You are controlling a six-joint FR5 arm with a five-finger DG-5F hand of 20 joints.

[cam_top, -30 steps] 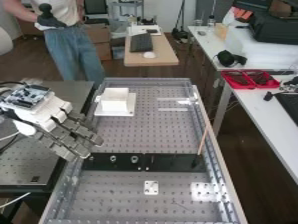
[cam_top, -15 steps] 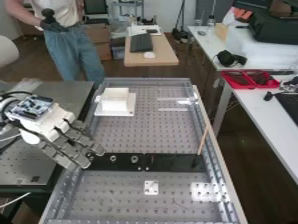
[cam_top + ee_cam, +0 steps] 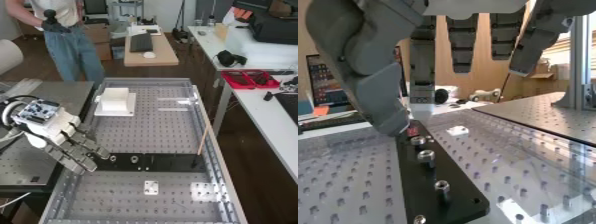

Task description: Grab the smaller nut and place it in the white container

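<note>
We've got the robot hand point(image 3: 54, 126) empty, fingers apart at the black strip point(image 3: 169, 162), probably for pinching room. Nuts point(image 3: 426, 156) sit raised there, easier to grasp; can't tell which is smaller. White container point(image 3: 115, 101) stands on the table point(image 3: 133, 135), ready for our drop.

A hand could pass low over the perforated bench top point(image 3: 143, 135) between the white container point(image 3: 115, 100), near the far left corner, and the black strip point(image 3: 173, 162) lying crosswise. In the way stand the container's walls, the raised right rail point(image 3: 229, 192), the upright posts with nuts point(image 3: 426, 157) on the strip, and a thin stick point(image 3: 203, 137) slanting up from its right end.
</note>
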